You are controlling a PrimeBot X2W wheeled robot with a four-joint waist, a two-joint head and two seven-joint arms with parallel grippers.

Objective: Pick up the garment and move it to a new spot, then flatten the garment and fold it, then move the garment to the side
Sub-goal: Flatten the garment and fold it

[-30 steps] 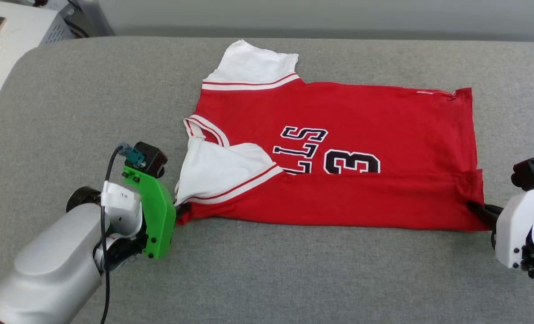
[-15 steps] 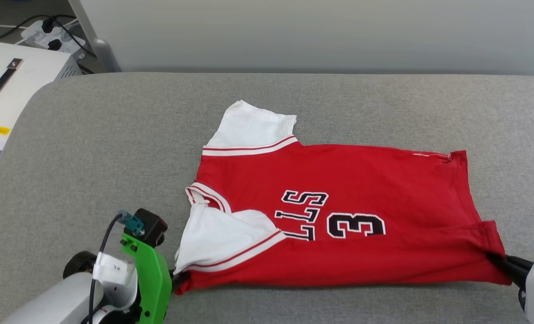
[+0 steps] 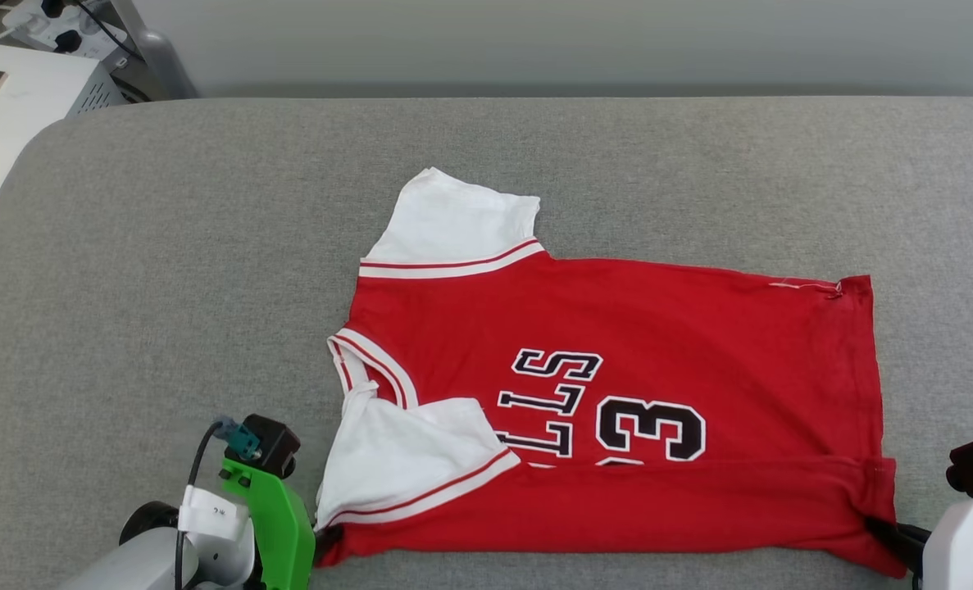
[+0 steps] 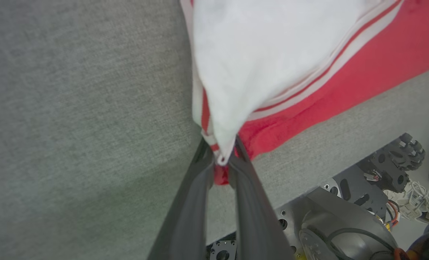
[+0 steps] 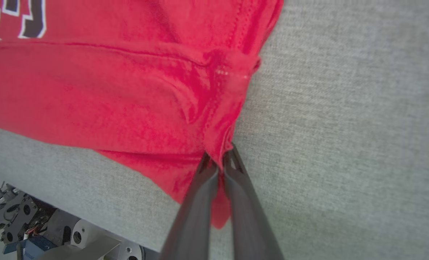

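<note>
The red garment (image 3: 617,344) lies spread on the grey table, its near edge folded up over the black letters and the number 3. One white sleeve (image 3: 453,217) points to the far side and the other white sleeve (image 3: 404,459) lies folded onto the front. My left gripper (image 3: 326,541) is shut on the garment's near left corner (image 4: 219,159), where sleeve and red cloth meet. At the lower right my right gripper (image 3: 884,533) is shut on the near right hem corner (image 5: 219,159).
The grey padded table (image 3: 166,287) stretches wide to the left and behind the garment. A white box with a black handle (image 3: 11,90) stands off the table's far left corner. The robot's base and wheels (image 4: 362,202) show below the table's near edge.
The head camera has tilted, so the picture shifted. Both grippers kept hold of the near corners, and the garment sits nearer the table's front edge than a second ago.
</note>
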